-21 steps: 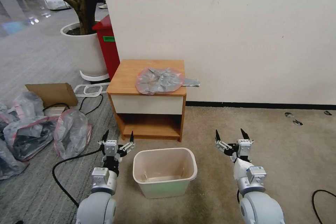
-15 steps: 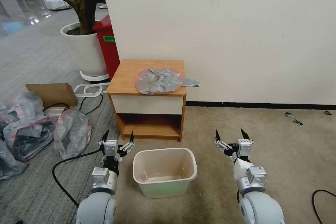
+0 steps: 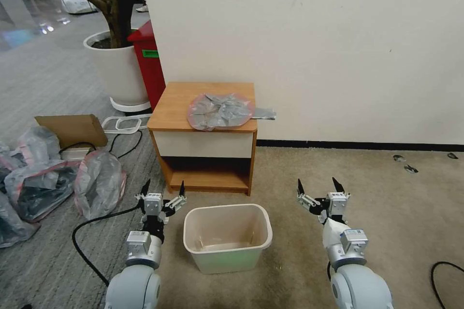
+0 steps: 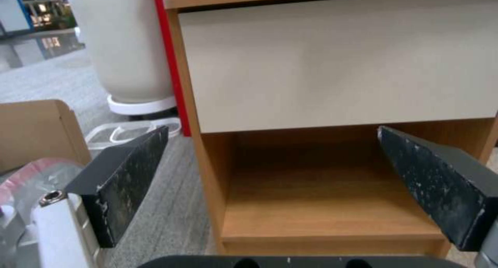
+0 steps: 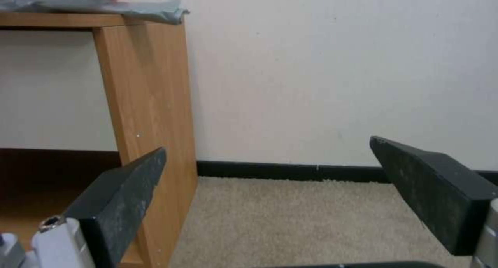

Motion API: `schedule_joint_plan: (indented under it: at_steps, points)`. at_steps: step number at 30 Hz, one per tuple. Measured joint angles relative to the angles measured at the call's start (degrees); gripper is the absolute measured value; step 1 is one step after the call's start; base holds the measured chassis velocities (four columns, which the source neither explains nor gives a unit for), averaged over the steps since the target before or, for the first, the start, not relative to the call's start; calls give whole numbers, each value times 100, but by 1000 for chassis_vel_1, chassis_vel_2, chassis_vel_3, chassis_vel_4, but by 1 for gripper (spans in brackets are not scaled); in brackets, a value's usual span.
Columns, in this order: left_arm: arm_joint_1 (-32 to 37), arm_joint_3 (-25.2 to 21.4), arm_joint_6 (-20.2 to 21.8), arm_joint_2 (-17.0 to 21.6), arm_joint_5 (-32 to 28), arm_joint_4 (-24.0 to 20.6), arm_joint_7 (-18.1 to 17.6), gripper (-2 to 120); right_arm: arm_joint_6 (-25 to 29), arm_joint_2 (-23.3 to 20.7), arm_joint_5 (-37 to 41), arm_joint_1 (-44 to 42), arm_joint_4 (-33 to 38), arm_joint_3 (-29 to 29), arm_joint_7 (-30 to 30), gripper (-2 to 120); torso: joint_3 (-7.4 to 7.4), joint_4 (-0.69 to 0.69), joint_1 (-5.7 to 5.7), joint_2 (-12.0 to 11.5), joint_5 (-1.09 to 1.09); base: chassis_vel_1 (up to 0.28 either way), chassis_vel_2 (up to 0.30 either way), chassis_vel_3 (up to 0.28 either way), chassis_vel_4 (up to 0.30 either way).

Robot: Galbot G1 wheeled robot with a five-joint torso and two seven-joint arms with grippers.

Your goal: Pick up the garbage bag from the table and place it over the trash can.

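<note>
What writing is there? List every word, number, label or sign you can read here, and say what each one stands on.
No text can be read in any view.
Green label on the red bin: too small and blurred to read.
Small labels on the wrist blocks behind the left claw and the right claw: too small to read.
The garbage bag, the table and the trash can show no print.

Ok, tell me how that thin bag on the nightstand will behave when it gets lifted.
The garbage bag lies flat and crinkled on the table, so it will probably go limp and drape from a pinch. It looks empty, so likely very light. One end overhangs the edge, so a push may slide it off.
</note>
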Motion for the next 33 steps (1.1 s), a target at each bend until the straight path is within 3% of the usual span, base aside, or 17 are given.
schedule_joint_plan:
  at_steps: [9,11,16,18,21,23,26,33]
  points:
    - [9,-5,0,13,-7,-6,-1,100,-32,-38,108,27,11,-53,10,100,0,-4,0,0,-1,0,0,0,0]
    - [53,-46,0,79,-89,-44,-9,99,-123,-195,327,127,56,-250,18,100,0,1,0,0,-2,0,0,0,0]
    - [591,-668,-32,869,-989,-442,-190,99,-311,-339,557,176,16,-425,-8,99,0,1,0,0,-2,0,0,0,0]
    - [829,-880,-49,1168,-1363,-545,-114,99,-332,-334,602,190,13,-499,-36,100,-1,0,-1,0,9,0,0,0,0]
    - [901,-860,-37,1202,-1545,-525,13,100,-334,-334,654,232,9,-530,-17,100,0,1,0,0,-9,0,0,0,0]
    - [923,-826,-36,1220,-1721,-525,67,100,-322,-352,712,313,-18,-557,67,100,0,-1,-1,0,3,0,0,0,0]
    - [935,-792,-35,1222,-1829,-527,108,100,-283,-407,865,411,-52,-574,172,100,0,-1,0,0,-3,0,0,0,0]
    - [985,-711,-181,1223,-1863,-539,138,100,-195,-567,2322,1034,-263,-912,629,100,0,0,-1,0,0,0,0,0,0]
